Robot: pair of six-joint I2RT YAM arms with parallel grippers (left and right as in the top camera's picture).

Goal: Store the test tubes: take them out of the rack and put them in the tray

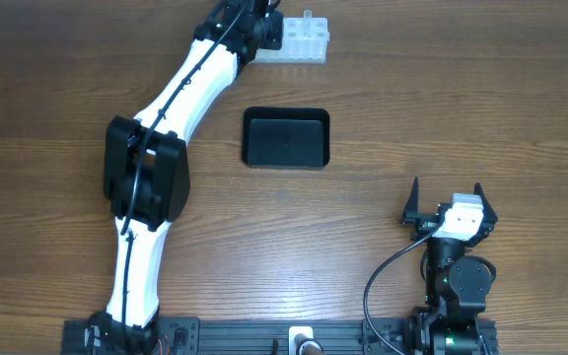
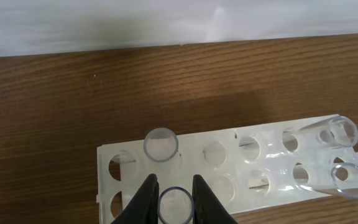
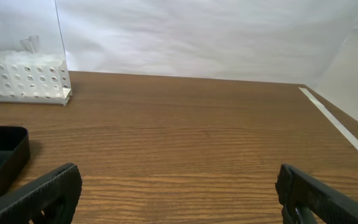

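The rack stands at the far edge of the desk, about in the middle of that edge. It is a white, half-clear block with two rows of round holes. The left arm reaches from the near-left corner across the desk to it, and the left gripper is over the end of the rack that is on the left in the top view.

In the left wrist view the jaws are narrow, with one test tube between them. Each dark finger lies against one side of the tube's rim, so the gripper seems to be closed on it, though the contact itself is hard to see from above. The tube stands upright in a hole of the row closer to the camera. A second tube stands upright in the other row, just beside the first. Two more tubes are at the opposite end of the rack, one in each row, well apart from the gripper.

The tray is black and shallow, with nothing inside. It lies at the middle of the desk, near the rack but not touching it.

The right gripper is close to the near edge, toward the right side of the desk, well apart from tray and rack. Its jaws are wide apart and hold nothing.
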